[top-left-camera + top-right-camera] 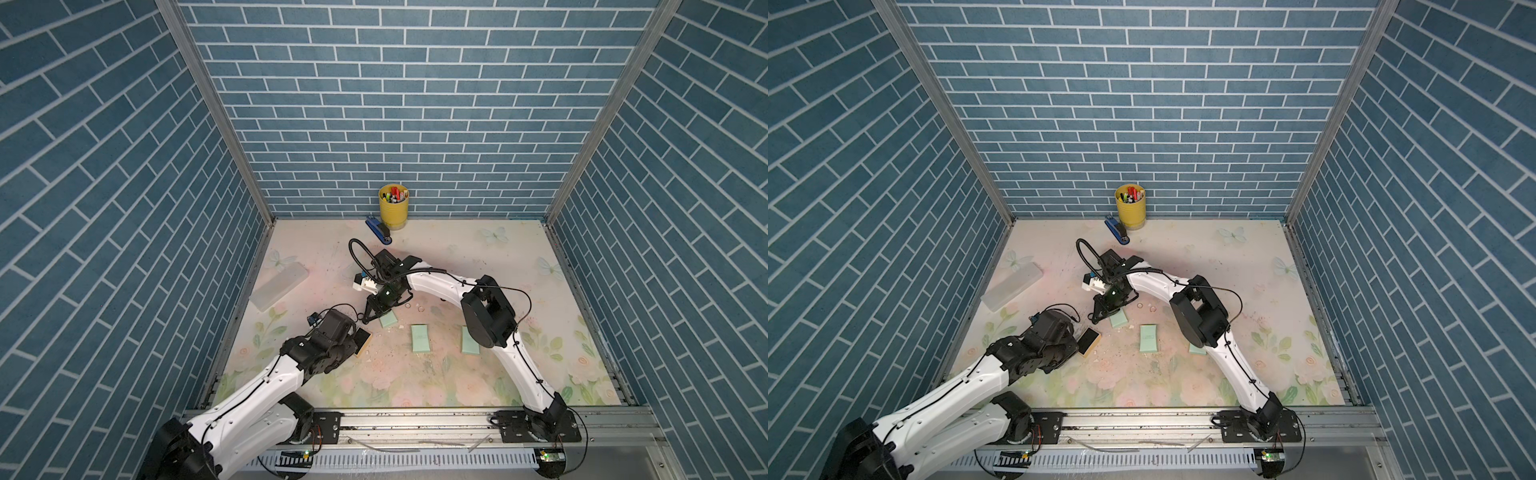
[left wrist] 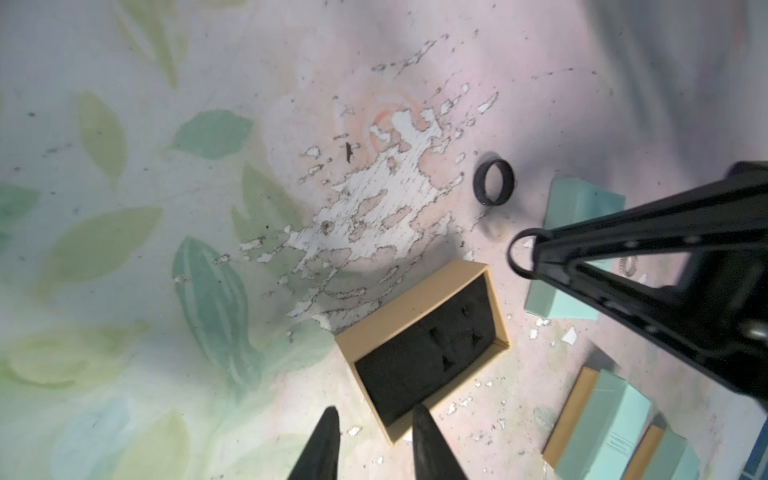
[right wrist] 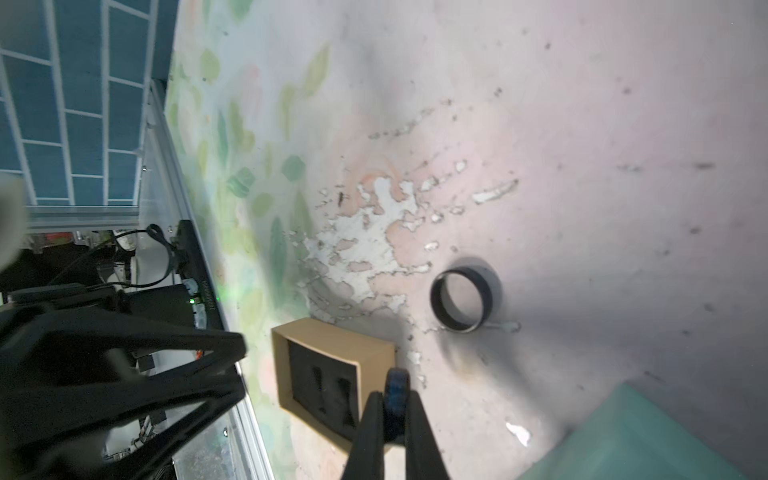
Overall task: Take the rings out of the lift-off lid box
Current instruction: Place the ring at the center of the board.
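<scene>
— Ring in hand: which one is it?

— A black ring (image 3: 396, 390), pinched edge-on between the fingertips of the right gripper (image 3: 394, 409). The jaws are drawn together on it, and it hangs a little above the table (image 3: 582, 145).

— What lies round it?

— A second black ring (image 3: 465, 299) rests on the table close by, touching nothing. On the other side sits the open box (image 3: 332, 336), a tan tray with a black foam insert. Its slots look empty, though they are dark and I would not swear to it. The left gripper (image 2: 374, 409) hovers at the box's near corner, fingers apart and holding nothing.

— And further out?

— In a top view, two pale rings (image 1: 420, 308) lie on the table near the right gripper, already out. Three mint-green boxes (image 1: 420, 337) stand in a row nearer the robot.

— So how should it be set down?

— I judge the step to be the put-down. Lower until the ring's rim almost meets the table, over the bare patch beside the second black ring and not on top of it. Then part the fingers slowly. A ring held on edge may well roll, so let go low and lift straight up without sweeping sideways. Keep clear of the box, so the ring cannot drop back in.
</scene>
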`<action>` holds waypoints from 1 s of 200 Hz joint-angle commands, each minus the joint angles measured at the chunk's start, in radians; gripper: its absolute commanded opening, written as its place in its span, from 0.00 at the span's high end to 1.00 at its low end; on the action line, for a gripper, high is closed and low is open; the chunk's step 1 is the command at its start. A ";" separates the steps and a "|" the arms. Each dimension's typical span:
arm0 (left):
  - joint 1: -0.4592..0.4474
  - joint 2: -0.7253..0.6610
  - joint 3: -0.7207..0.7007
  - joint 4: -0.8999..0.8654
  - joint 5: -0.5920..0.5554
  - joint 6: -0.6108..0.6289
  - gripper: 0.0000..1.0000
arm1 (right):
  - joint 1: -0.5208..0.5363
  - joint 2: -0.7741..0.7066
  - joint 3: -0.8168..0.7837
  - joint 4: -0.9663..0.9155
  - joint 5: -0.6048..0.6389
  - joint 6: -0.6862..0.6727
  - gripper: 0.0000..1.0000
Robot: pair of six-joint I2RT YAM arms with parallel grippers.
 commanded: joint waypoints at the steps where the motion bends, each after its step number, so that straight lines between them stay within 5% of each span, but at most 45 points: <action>1: 0.008 -0.024 0.023 -0.087 -0.027 0.042 0.67 | -0.014 0.029 0.041 -0.069 0.049 -0.014 1.00; 89: 0.063 0.008 0.053 -0.039 -0.027 0.153 0.67 | -0.032 0.080 0.109 -0.111 0.141 0.039 0.99; 145: 0.139 0.110 0.078 0.041 0.030 0.251 0.65 | -0.033 0.084 0.155 -0.152 0.158 0.039 0.75; 200: 0.159 0.243 0.108 0.083 0.034 0.329 0.69 | -0.033 -0.021 0.101 -0.163 0.166 0.034 0.69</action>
